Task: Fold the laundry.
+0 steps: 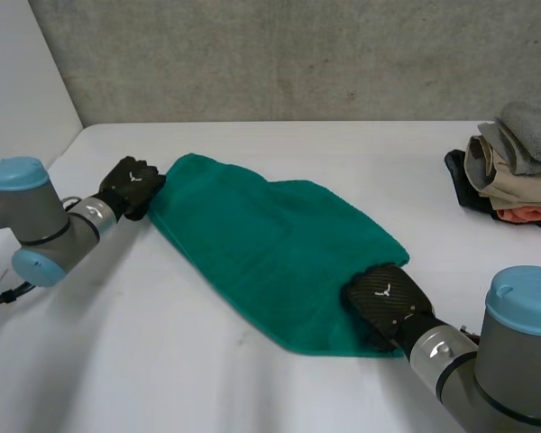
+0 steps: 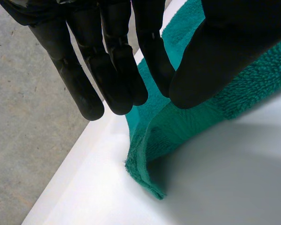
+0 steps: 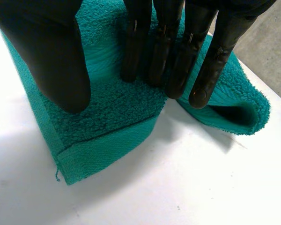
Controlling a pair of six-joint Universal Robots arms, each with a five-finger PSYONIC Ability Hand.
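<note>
At the ten o'clock end of the towel (image 1: 270, 244), the left robot hand (image 1: 131, 185) pinches the edge between thumb and nearly straight fingers, lifting it off the counter (image 1: 162, 361). Down at five o'clock, the right robot hand (image 1: 385, 298) clamps the other end close to the counter. It is one green terry towel, doubled over, lying slantwise between the two hands. One pile of clothes (image 1: 514, 167) sits at three o'clock, cut off; I cannot count its garments.
</note>
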